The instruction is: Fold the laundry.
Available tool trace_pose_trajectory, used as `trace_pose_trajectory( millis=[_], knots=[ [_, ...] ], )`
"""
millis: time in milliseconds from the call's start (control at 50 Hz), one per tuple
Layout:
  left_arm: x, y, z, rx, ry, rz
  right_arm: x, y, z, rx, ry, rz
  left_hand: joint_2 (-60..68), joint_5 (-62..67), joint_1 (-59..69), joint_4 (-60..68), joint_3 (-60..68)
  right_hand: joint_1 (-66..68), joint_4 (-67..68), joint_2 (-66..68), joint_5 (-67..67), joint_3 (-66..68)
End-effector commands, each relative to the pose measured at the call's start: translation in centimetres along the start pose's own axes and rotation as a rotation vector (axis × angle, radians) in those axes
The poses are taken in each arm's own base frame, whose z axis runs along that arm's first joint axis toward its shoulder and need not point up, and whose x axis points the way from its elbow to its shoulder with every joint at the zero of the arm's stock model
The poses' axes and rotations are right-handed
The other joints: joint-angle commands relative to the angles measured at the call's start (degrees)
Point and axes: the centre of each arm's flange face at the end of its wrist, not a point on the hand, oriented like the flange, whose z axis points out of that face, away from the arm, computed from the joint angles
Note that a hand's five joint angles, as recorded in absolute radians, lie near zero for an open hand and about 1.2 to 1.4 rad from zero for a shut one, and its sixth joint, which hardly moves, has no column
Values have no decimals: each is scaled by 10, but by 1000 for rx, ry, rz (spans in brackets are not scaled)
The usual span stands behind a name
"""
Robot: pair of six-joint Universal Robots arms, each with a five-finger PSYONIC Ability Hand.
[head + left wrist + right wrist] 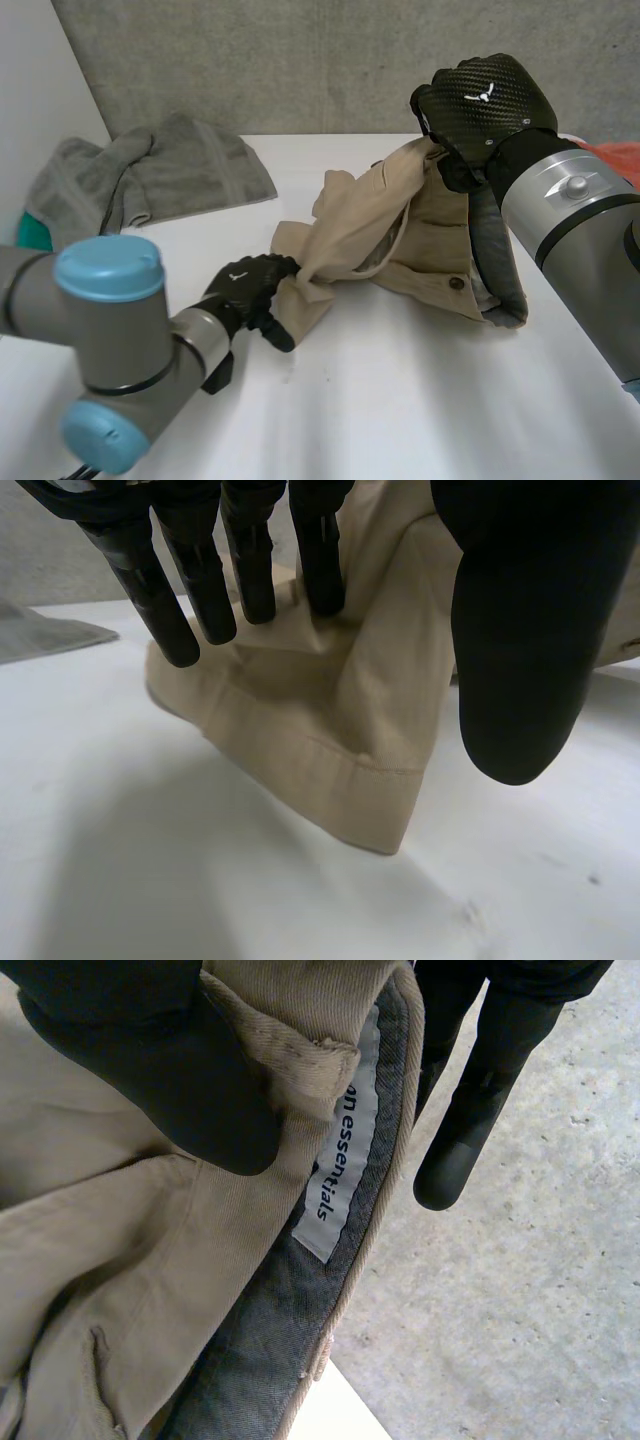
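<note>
Beige trousers point(370, 215) lie crumpled on the white table point(400, 400), their waistband lifted off it at the far right. My right hand point(485, 95) is shut on that waistband. In the right wrist view its thumb point(150, 1060) presses the beige cloth point(130, 1260) beside a grey lining with a white label point(340, 1160). My left hand point(245, 290) is at the end of a trouser leg near the table's middle. Its straight fingers point(250, 550) rest on the leg's hem point(330, 740), with the thumb point(520, 630) standing apart, so the hand is open.
A grey towel point(160, 170) lies bunched at the back left of the table. A teal object point(30, 232) shows at the left edge and an orange cloth point(615, 155) at the far right. A concrete wall rises behind the table.
</note>
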Motion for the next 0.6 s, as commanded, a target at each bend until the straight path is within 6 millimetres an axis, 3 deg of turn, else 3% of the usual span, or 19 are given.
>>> trace_pose_trajectory(
  millis=[20, 180, 300, 440, 500, 600],
  knots=[
    [6, 8, 26, -11, 21, -91, -1, -1, -1, 0, 0, 9, 114, 120, 106, 119, 114, 161, 113, 126, 121, 118],
    [9, 16, 41, -3, -5, -134, 5, -7, -1, 13, 33, 21, 576, 582, 568, 581, 576, 161, 113, 126, 121, 118],
    [7, 10, 42, 24, -33, -135, 7, -9, 0, 21, 42, 21, 577, 583, 568, 582, 577, 161, 113, 126, 121, 118],
    [10, 16, 34, -7, -26, -117, 9, -4, 1, 3, 47, 16, 566, 571, 557, 570, 566, 161, 113, 126, 121, 118],
    [11, 2, 18, 21, -23, -116, 8, -2, 0, -3, 44, 15, 287, 293, 279, 292, 287, 161, 113, 126, 121, 118],
    [10, -6, -3, 43, -27, -119, 8, -2, 0, -2, 40, 15, 285, 290, 276, 289, 285, 161, 113, 126, 121, 118]
  ],
)
